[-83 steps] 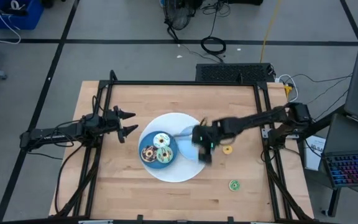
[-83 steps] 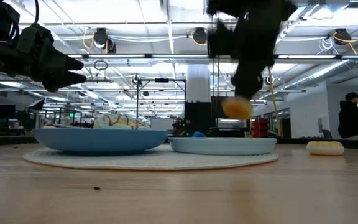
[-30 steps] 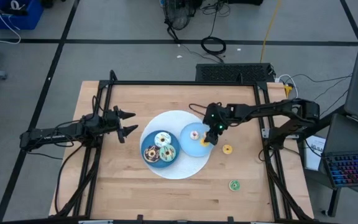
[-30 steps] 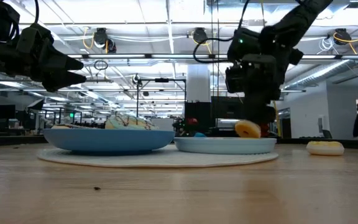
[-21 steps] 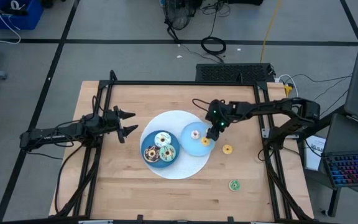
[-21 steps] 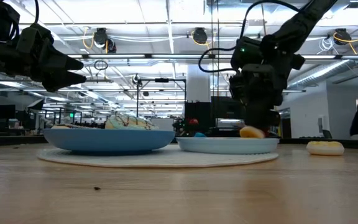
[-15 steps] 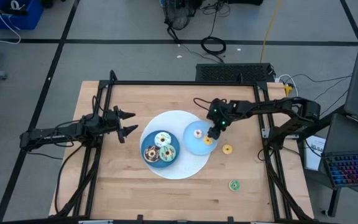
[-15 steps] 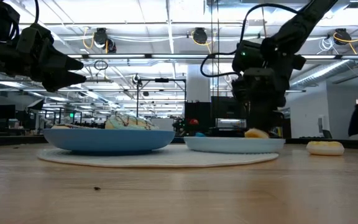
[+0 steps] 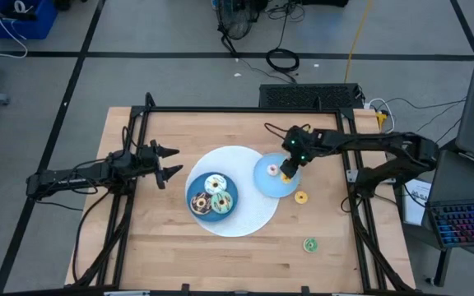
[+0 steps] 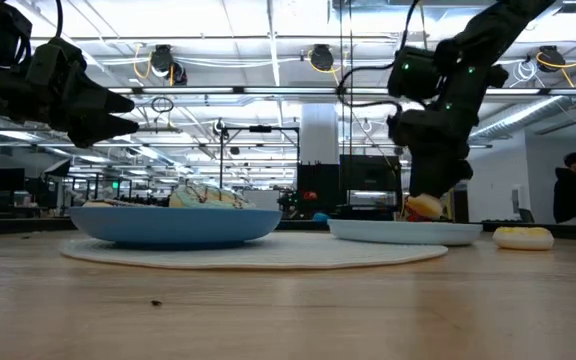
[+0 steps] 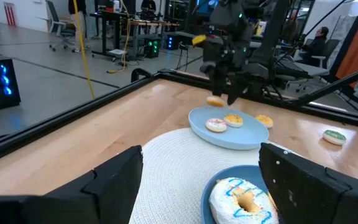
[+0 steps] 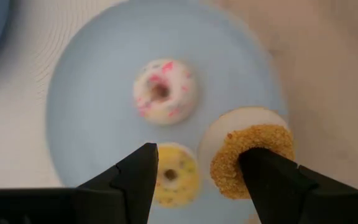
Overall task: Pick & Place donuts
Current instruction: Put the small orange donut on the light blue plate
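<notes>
The dark blue plate (image 9: 232, 194) on the round white mat (image 9: 245, 218) holds the white (image 9: 214, 183), chocolate (image 9: 197, 201) and green (image 9: 218, 206) donuts. The small light blue plate (image 9: 268, 186) carries a pink-sprinkled donut (image 12: 160, 91) and a yellow one (image 12: 169, 174). An orange crumb donut (image 12: 252, 158) lies tilted at that plate's right rim. My right gripper (image 9: 289, 168) stands open over this rim, pointing down, the orange donut by one fingertip. My left gripper (image 9: 171, 163) waits open left of the mat. My right gripper (image 12: 197, 149) comes from above with its fingers apart. One fingertip (image 12: 272, 180) stands right at the orange crumb donut's edge (image 12: 244, 180), by the small plate's rim (image 12: 278, 106). Whether it touches the donut or the plate, I cannot tell.
A yellow donut (image 9: 301, 197) and a green one (image 9: 309, 244) lie on the bare wood right of the mat. A black frame (image 9: 348, 164) lines the table's sides. A person (image 10: 572, 190) stands in the room beyond.
My right gripper has moved toward the table's right and far edges. The small light blue plate has slid along with it, partly off the mat, carrying its donuts. The orange donut has stayed under the gripper and now sits at the plate's right rim.
</notes>
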{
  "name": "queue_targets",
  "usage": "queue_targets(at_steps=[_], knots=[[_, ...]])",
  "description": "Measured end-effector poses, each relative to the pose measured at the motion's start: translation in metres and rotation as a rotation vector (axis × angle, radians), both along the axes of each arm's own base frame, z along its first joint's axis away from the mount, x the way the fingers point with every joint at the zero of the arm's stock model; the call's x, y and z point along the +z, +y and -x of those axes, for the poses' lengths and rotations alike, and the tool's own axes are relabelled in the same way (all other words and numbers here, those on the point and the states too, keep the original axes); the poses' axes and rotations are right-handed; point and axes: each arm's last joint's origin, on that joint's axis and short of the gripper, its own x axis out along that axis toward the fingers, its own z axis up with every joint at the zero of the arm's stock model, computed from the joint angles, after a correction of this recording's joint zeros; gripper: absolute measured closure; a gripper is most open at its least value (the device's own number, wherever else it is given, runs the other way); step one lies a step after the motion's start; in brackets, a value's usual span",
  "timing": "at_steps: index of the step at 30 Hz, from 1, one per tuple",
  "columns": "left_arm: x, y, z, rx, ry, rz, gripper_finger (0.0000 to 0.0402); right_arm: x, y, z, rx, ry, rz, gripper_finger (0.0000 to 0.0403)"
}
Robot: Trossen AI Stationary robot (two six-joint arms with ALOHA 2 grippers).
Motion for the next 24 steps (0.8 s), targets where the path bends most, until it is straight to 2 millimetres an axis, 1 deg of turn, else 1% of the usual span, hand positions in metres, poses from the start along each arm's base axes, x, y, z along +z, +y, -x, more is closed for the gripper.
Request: queue_targets(at_steps=[5, 7, 8, 10, 11, 13, 14, 15, 16, 18, 19, 20, 21, 22, 23, 24], knots=[[0.0, 0.0, 0.0, 0.0, 0.0, 0.0, 0.0091, 0.018, 0.0, 0.013, -0.09, 0.037, 0.19, 0.0191], [0.0, 0.0, 0.0, 0.0, 0.0, 0.0, 0.0089, 0.026, 0.005, 0.013, -0.079, -0.006, 0.254, 0.0191], [0.0, 0.0, 0.0, 0.0, 0.0, 0.0, 0.0087, 0.031, 0.011, 0.01, -0.028, -0.048, 0.289, 0.0191], [0.0, 0.0, 0.0, 0.0, 0.0, 0.0, 0.0085, 0.042, 0.028, 0.0, 0.131, -0.175, 0.339, 0.0191], [0.0, 0.0, 0.0, 0.0, 0.0, 0.0, 0.0084, 0.046, 0.038, -0.006, 0.204, -0.287, 0.308, 0.0191], [0.0, 0.0, 0.0, 0.0, 0.0, 0.0, 0.0083, 0.052, 0.055, -0.015, 0.374, -0.545, 0.175, 0.0191], [0.0, 0.0, 0.0, 0.0, 0.0, 0.0, 0.0083, 0.053, 0.061, -0.017, 0.44, -0.632, 0.11, 0.0191], [0.0, 0.0, 0.0, 0.0, 0.0, 0.0, 0.0084, 0.051, 0.062, -0.016, 0.434, -0.636, 0.091, 0.0192], [0.0, 0.0, 0.0, 0.0, 0.0, 0.0, 0.0085, 0.048, 0.059, -0.015, 0.335, -0.559, 0.132, 0.0195], [0.0, 0.0, 0.0, 0.0, 0.0, 0.0, 0.0088, 0.039, 0.049, -0.002, 0.039, -0.241, 0.343, 0.0207], [0.0, 0.0, 0.0, 0.0, 0.0, 0.0, 0.0089, 0.034, 0.045, 0.008, -0.039, -0.078, 0.467, 0.0214], [0.0, 0.0, 0.0, 0.0, -0.001, 0.0, 0.0089, 0.028, 0.043, 0.016, -0.089, 0.021, 0.518, 0.0221], [0.0, 0.0, 0.0, 0.0, -0.001, 0.001, 0.0089, 0.026, 0.043, 0.016, -0.134, -0.004, 0.479, 0.0228], [0.0, 0.0, 0.0, 0.0, 0.0, 0.001, 0.0088, 0.029, 0.045, 0.01, -0.128, -0.115, 0.377, 0.0233], [0.0, 0.0, 0.0, 0.0, 0.0, 0.001, 0.0086, 0.032, 0.047, 0.006, -0.052, -0.223, 0.276, 0.0238], [0.0, 0.0, 0.0, 0.0, 0.0, 0.0, 0.0084, 0.035, 0.05, 0.002, 0.066, -0.334, 0.192, 0.0244]])
